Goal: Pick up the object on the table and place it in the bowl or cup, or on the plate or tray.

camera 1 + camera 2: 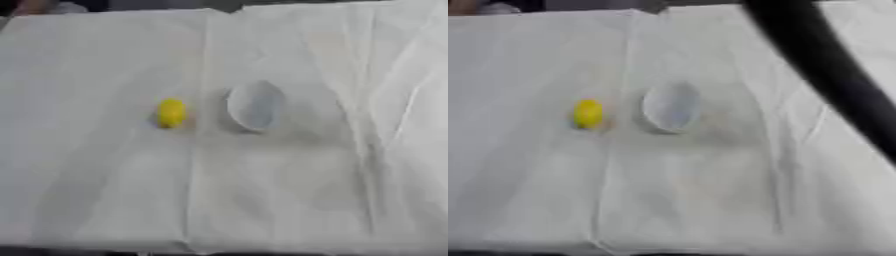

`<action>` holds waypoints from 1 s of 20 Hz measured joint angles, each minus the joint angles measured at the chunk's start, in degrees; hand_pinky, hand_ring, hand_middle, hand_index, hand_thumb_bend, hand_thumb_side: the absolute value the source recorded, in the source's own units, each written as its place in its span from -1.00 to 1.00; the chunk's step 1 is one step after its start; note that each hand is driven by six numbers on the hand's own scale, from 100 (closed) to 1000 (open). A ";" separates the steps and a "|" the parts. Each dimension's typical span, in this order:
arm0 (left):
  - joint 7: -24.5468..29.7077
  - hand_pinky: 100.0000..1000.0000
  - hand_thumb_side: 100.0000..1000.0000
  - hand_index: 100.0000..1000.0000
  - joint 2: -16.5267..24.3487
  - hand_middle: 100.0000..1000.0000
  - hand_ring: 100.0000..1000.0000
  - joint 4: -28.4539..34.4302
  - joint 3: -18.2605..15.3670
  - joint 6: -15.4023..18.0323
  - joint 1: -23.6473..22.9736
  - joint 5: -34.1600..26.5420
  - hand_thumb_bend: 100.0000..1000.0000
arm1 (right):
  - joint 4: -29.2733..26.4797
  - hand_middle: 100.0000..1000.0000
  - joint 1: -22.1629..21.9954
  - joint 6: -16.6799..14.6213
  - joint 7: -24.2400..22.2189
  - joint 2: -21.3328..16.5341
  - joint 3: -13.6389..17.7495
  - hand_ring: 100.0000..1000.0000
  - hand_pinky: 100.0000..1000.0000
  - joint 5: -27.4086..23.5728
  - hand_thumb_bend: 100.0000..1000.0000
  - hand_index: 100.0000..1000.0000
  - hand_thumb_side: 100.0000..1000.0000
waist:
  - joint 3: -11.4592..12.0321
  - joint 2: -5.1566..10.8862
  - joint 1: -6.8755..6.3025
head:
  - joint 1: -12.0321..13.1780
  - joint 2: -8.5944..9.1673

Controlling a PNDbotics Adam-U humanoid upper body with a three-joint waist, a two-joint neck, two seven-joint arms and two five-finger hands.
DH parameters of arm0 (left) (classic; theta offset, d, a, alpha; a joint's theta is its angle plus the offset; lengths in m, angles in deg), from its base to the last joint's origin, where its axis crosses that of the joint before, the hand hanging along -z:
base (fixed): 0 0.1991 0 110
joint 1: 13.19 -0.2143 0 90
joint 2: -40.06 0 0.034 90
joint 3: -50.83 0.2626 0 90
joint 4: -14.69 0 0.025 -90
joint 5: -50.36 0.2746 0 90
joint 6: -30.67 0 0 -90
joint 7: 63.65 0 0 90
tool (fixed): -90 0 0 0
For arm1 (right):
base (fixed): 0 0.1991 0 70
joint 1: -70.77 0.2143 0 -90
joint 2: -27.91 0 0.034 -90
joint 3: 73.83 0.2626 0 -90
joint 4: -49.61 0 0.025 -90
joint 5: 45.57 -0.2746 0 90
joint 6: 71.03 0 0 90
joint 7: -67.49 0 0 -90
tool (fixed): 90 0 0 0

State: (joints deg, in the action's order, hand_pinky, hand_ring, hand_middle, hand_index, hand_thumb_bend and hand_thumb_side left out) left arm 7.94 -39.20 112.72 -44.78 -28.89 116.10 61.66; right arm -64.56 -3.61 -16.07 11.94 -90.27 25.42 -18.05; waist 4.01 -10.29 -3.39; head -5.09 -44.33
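— What lies on the worktop (105, 200)?

— A white cloth (306, 200) covers it, creased lengthwise. A small yellow object (171, 113) sits near the middle, toward the left edge. Just beside it, toward the right edge, stands a white bowl (255, 105), apart from it.

— Anything between them?

— Only a cloth fold.

— And the arm?

— A dark arm (824, 65) slants from the far edge to the right edge in the right eye view. No robot hand shows, so its state cannot be told.
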 measured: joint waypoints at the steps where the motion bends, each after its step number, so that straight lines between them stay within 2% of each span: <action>1: 0.00 0.52 0.42 0.82 0.00 0.76 0.68 0.12 -0.01 0.00 -0.03 0.16 0.11 | 0.00 0.55 -0.04 0.00 0.00 0.03 0.00 0.50 0.30 0.24 -1.00 0.54 1.00 | 0.00 0.00 0.02 | 0.00 0.00; 12: -0.29 0.52 0.42 0.82 0.00 0.76 0.68 0.62 -0.37 -0.22 -0.29 0.79 0.12 | 0.00 0.55 -0.52 0.30 0.30 0.24 0.00 0.50 0.30 1.29 -1.00 0.54 1.00 | 0.03 -0.02 0.17 | 0.16 0.00; 20: -0.65 0.52 0.41 0.82 -0.05 0.76 0.68 0.65 -0.53 -0.21 -0.01 1.10 0.13 | 0.00 0.55 -0.51 0.40 0.41 0.26 0.00 0.50 0.29 1.31 -1.00 0.54 1.00 | 0.05 -0.10 0.21 | 1.64 0.00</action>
State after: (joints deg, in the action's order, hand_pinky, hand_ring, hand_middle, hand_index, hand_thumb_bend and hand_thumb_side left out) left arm 7.29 -39.25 113.36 -45.31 -29.10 116.09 62.75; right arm -64.56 -4.12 -15.67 12.35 -90.02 25.42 -16.74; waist 4.06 -10.39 -3.18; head -3.46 -44.33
